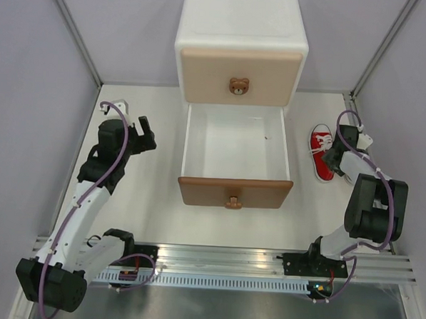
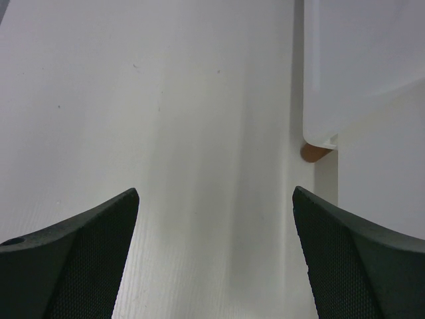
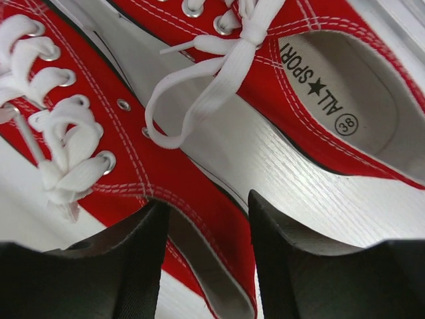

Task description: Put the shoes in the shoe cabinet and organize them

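Right gripper (image 3: 207,205) straddles a red canvas sneaker (image 3: 153,173) at its side wall, likely light, soft, best pinched there; clamped or not, unclear. Left gripper (image 2: 216,191) gapes empty.
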Robot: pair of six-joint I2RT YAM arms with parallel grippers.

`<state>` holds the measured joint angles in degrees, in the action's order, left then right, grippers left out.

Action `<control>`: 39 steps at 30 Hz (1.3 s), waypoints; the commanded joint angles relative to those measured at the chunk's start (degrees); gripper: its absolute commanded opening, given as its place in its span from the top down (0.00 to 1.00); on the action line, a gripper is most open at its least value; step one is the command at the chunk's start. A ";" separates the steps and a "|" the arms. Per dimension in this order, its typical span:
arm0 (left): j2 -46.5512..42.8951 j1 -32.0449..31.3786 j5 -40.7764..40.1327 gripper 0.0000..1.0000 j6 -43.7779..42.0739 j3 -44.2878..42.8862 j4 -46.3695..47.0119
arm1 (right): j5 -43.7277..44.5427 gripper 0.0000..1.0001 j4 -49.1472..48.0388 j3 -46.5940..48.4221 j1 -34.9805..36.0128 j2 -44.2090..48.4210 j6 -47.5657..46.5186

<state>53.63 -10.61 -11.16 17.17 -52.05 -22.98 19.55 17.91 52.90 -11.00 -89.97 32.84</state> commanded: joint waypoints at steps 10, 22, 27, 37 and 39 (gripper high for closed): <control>0.69 0.24 -0.53 0.02 -2.05 2.31 3.38 | -9.96 0.54 -7.80 -0.26 -0.42 -5.83 -5.33; 0.78 0.24 0.70 0.02 -1.17 2.83 3.30 | -13.05 0.96 -5.44 0.00 2.74 0.76 -4.89; 0.60 0.24 1.23 0.02 -0.91 3.10 3.21 | -12.69 1.00 -3.33 0.18 3.36 5.24 -3.92; -0.98 0.15 -0.09 0.02 -1.79 3.62 2.33 | -11.64 1.00 2.56 4.75 4.06 16.83 -2.87; -1.86 0.15 -0.09 0.02 -1.70 3.97 1.72 | -11.20 0.99 4.84 7.02 4.06 18.42 -2.69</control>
<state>53.63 -10.61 -10.81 16.80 -48.38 -22.20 7.38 24.25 53.67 -7.22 -76.27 28.53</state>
